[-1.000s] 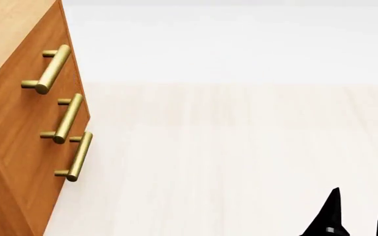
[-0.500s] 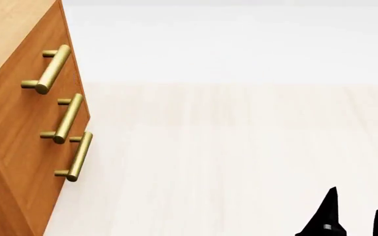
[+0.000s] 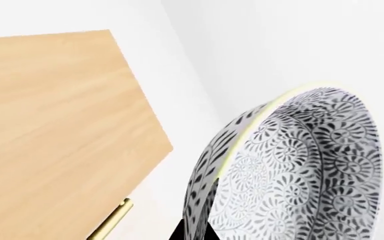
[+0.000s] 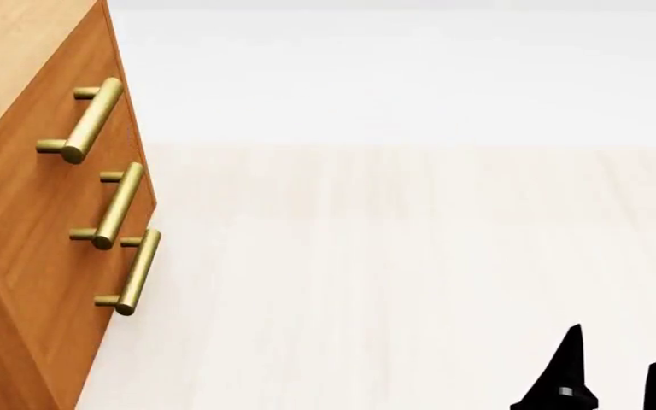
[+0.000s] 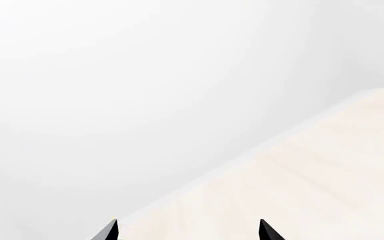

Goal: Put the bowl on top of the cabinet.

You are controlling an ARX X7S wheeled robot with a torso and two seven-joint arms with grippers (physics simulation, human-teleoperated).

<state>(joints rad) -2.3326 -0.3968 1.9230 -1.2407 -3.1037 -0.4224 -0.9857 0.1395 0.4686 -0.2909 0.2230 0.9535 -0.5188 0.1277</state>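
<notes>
The bowl [image 3: 299, 170] shows only in the left wrist view, tipped steeply on edge so its patterned hollow faces sideways rather than up, its pale rim a tall ellipse. It hangs in the air beside the cabinet [image 3: 58, 130], apart from the light wood top and resting on nothing. A black finger [image 3: 195, 231] of the left gripper sits against the bowl's outer wall at the rim, so the left gripper appears clamped on the bowl's edge, with the other finger showing on the other side of the rim.

In the head view the cabinet [image 4: 32, 213] stands at the left, its orange-brown front running away from the camera. Three brass bar handles [image 4: 117, 205] can be counted on it, one above another, each with its long axis horizontal along the drawer front. One bowl and one cabinet are in sight.

The right gripper [image 4: 615, 384] shows at the lower right of the head view as two black fingertips held apart with pale floor [image 4: 419, 282] between them, holding nothing.
</notes>
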